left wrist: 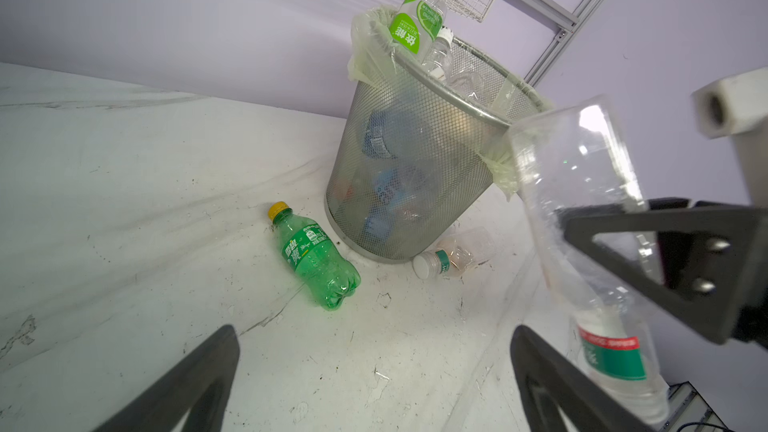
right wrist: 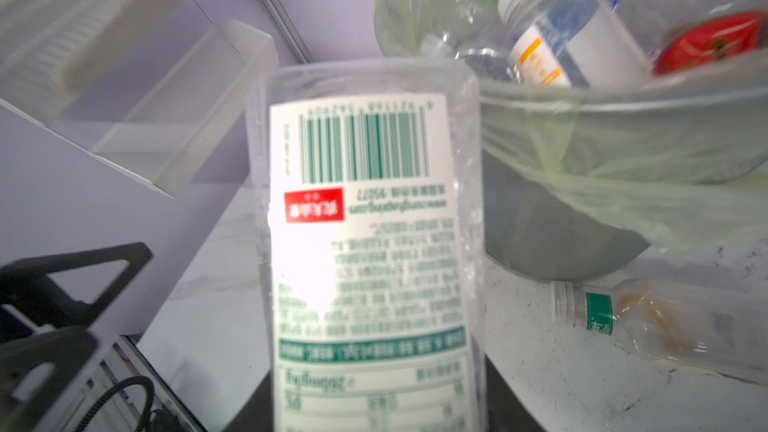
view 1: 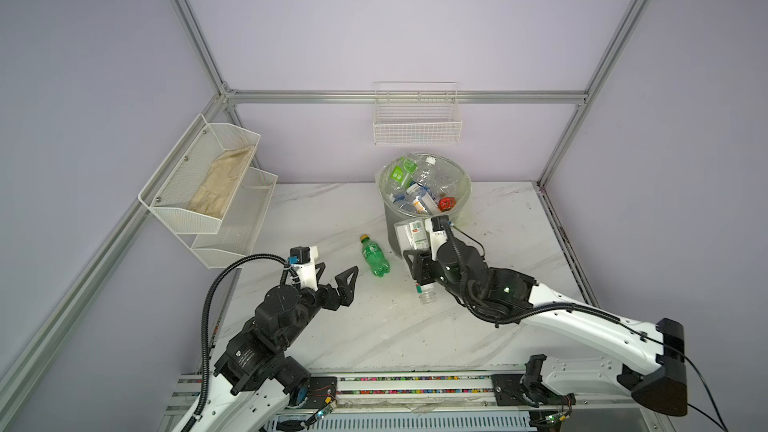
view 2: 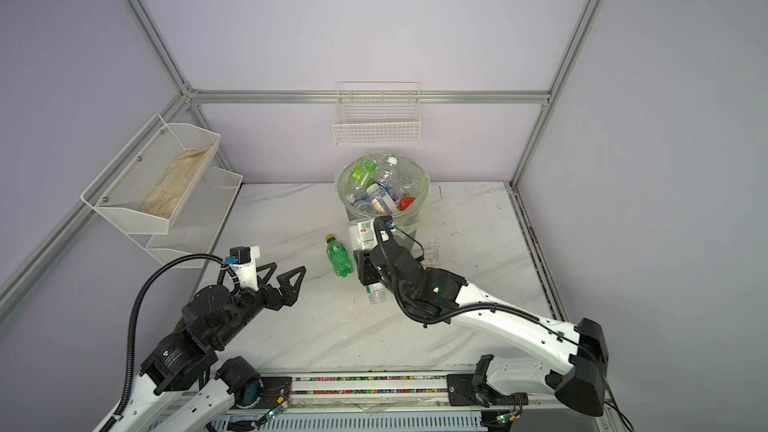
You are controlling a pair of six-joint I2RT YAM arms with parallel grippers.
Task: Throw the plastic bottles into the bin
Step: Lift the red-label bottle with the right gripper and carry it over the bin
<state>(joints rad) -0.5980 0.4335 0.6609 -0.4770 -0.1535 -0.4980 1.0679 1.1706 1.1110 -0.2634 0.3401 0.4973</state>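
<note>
**Bottle at the rim.** Your right fingers (left wrist: 665, 251) clamp across the middle of a clear bottle (right wrist: 365, 222) with a white-and-green label. It is held base up and neck down at the centre of both top views. The right gripper (view 1: 419, 263) appears to hold it clear of the marble table (view 1: 332, 334). The bottle's base is about level with the near rim of the bin (view 1: 392, 238), and just in front of it.

The bin stands at upper centre, lined in pale green and heaped with bottles. One green-labelled bottle (left wrist: 409, 22) pokes above its rim.

At lower left, your left gripper (view 1: 337, 274) hangs with its fingers spread wide and nothing between them. It points towards the green bottle (view 1: 375, 256), which lies on its side just left of the bin's foot. A white-capped bottle (left wrist: 453, 257) lies on the table close by the bin's base.

The step in hand looks like the carry: the bottle is gripped and lifted, but not yet over the opening. The next move calls for you to raise it until the base clears the rim, bring it over the heap, and only then part the fingers. With the pile this high, a drop near the edge may roll back out. Two bottles on the table remain for you after this one.
</note>
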